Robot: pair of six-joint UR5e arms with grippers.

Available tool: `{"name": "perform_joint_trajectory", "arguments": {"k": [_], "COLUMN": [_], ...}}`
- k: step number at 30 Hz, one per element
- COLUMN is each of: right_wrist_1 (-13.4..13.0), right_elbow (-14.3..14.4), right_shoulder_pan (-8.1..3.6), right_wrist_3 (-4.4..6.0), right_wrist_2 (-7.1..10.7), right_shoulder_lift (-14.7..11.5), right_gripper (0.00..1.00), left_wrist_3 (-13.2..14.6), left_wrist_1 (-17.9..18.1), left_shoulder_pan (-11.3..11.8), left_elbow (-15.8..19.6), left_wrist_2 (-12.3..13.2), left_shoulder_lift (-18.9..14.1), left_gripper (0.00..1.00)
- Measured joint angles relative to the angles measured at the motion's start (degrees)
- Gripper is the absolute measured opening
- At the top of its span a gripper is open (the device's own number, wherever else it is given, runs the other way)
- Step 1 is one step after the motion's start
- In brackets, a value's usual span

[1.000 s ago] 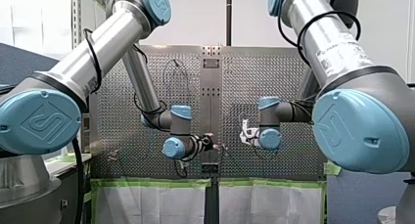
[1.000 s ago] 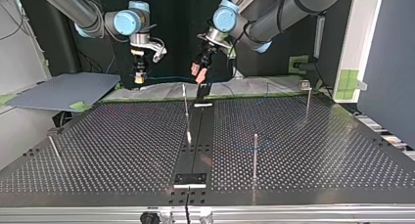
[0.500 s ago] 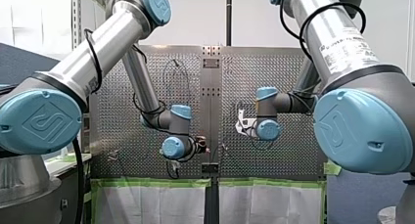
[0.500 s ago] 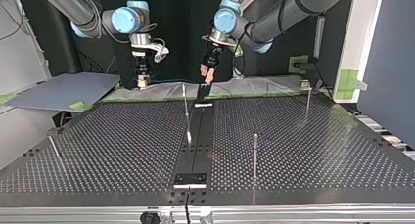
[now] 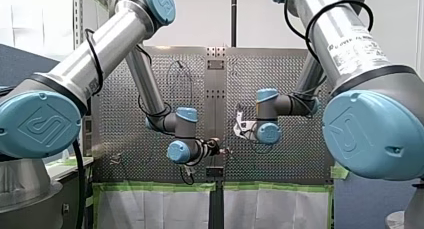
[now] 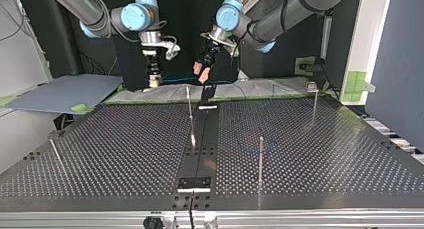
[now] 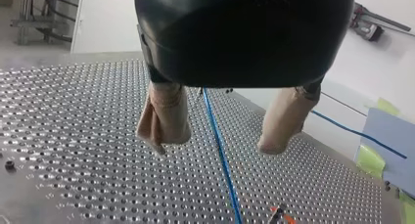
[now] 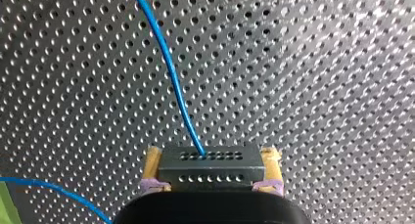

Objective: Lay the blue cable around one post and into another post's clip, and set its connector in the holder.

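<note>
Your right gripper, upper left of centre in the top view, clamps the dark perforated block connector; the thin blue cable, likely limp and light, crosses the perforated metal table between the spread beige pads of your left gripper; pinch there, gently

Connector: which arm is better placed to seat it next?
Right, probably: my right gripper is shut on the connector, blue cable leading out of it. My left gripper hangs open over the cable, gripping nothing.
</note>
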State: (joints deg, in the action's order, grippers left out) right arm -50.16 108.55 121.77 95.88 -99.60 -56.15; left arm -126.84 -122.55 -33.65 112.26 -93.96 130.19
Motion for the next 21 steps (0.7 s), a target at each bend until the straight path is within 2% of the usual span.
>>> {"name": "perform_joint_trajectory", "arguments": {"k": [7,14,21], "right_wrist_1": [0.12,0.31,0.41], "right_elbow": [0.02,0.04,0.12], "right_shoulder_pan": [1.59,2.44,4.88], "right_wrist_3": [0.03,0.17,0.37], "right_wrist_2": [0.0,-0.06,1.92], "right_shoulder_lift": [-0.04,-0.06,-0.28], "right_gripper": [0.0,0.0,0.0], "left_wrist_3": [0.48,0.65,0.26], "left_wrist_1": [-0.27,0.11,0.83], "left_shoulder_pan": [0.08,0.36,0.44], "left_elbow": [-0.01,-0.03,-0.04], "left_wrist_2": [-3.41,-7.67,-9.87], "left_shoulder_lift": [0.0,0.02,0.0], "left_gripper": [1.0,1.0,1.0]}}
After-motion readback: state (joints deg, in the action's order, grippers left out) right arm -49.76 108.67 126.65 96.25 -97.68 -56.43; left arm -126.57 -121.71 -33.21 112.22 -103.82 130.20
